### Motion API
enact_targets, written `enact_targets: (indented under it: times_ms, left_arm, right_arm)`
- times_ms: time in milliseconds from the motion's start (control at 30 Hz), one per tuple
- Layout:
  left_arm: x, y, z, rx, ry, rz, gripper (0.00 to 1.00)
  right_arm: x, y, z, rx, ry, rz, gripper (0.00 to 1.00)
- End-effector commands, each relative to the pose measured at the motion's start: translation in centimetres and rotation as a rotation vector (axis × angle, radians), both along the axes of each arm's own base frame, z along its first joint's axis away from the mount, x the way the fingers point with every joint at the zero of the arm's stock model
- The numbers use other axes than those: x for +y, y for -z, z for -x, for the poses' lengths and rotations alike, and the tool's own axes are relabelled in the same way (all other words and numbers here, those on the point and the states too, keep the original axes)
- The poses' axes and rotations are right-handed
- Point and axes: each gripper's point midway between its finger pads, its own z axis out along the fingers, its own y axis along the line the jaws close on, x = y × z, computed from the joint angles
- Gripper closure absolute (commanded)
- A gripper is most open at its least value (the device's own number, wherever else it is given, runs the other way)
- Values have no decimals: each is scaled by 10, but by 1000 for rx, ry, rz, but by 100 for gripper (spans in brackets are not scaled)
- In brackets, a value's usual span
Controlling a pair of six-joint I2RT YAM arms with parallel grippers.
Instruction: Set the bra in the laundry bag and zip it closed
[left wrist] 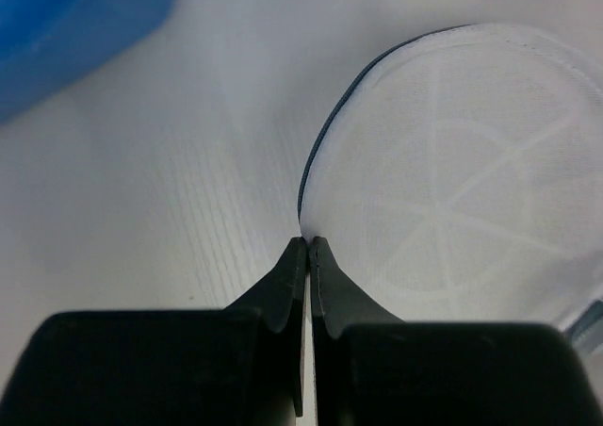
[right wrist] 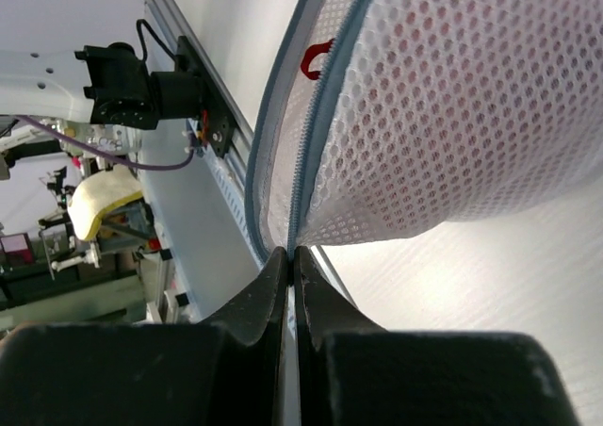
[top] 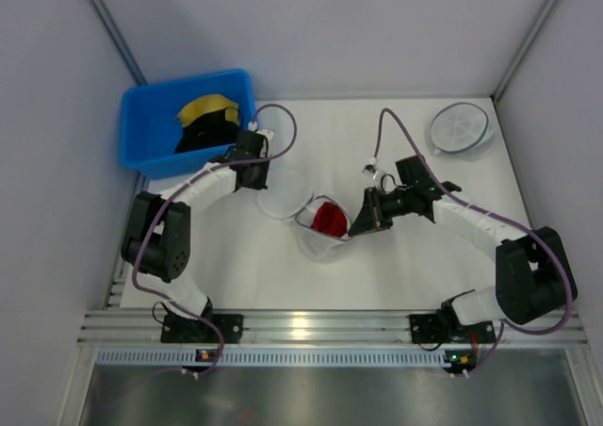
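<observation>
Bra [top: 330, 217], bright red, lies inside the open laundry bag [top: 318, 245] at the middle of the table [top: 405, 266], between your two arms. The bag's second half lies flat on the table to the left, just beside the one holding the bra.

Your left gripper [left wrist: 308, 243] has its jaws pressed together on the dark zipper rim of that flat left half; the left wrist view shows the rim running up from the fingertips. Your right gripper [right wrist: 290, 253] is likewise clamped, pinching the grey zipper edge on the bag's right side, and red shows through the mesh just above its fingers.

At the far left a blue bin [top: 151, 129] holds a yellow garment [top: 207, 107] and a black garment [top: 209, 134]. Another round white mesh bag [top: 460, 127] lies at the far right, well apart.
</observation>
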Motion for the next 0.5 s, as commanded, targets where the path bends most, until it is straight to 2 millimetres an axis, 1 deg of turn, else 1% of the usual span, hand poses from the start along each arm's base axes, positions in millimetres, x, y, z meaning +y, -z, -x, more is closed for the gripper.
enact_targets:
  times_ms: [0,33,67,100,133,167,200,233,267,300,333,367,433,467]
  left_arm:
    - [-28,-85,-22,-266,101,-76,100]
    - [-33,-102,-20,-311,114,-86,100]
    - [-45,-112,-14,-350,153,-124,100]
    - [-51,-119,-9,-378,180,-135,100]
    - [-55,-135,-3,-425,195,-136,100]
    - [-70,-142,7,-452,258,-155,100]
    - [-75,-149,13,-482,275,-167,100]
    - [-79,-156,23,-504,305,-169,100]
    - [-89,-159,35,-521,358,-192,100]
    - [-94,-160,43,-531,383,-200,100]
    - [-95,-159,56,-541,412,-201,100]
    - [-109,-158,72,-551,479,-201,100]
    - [-118,-158,96,-568,549,-185,100]
    - [-130,-143,117,-551,633,-188,100]
  right_arm:
    - [7,-20,-10,-39,7,-69,100]
    - [9,-22,-13,-40,9,-75,100]
    - [11,-22,-14,-20,13,-79,100]
    - [12,-23,-17,-22,14,-86,100]
    - [15,-25,-20,-22,14,-91,96]
    - [16,-23,-24,-1,24,-92,94]
    - [18,-23,-27,-2,24,-94,91]
    - [20,-25,-32,-7,27,-99,85]
    - [22,-21,-35,19,28,-96,81]
    - [23,-21,-38,18,27,-95,77]
    - [23,-23,-41,25,28,-88,70]
    - [20,-21,-45,14,32,-82,67]
    - [12,-21,-51,16,61,-65,63]
    - [0,-23,-61,-3,102,-63,63]
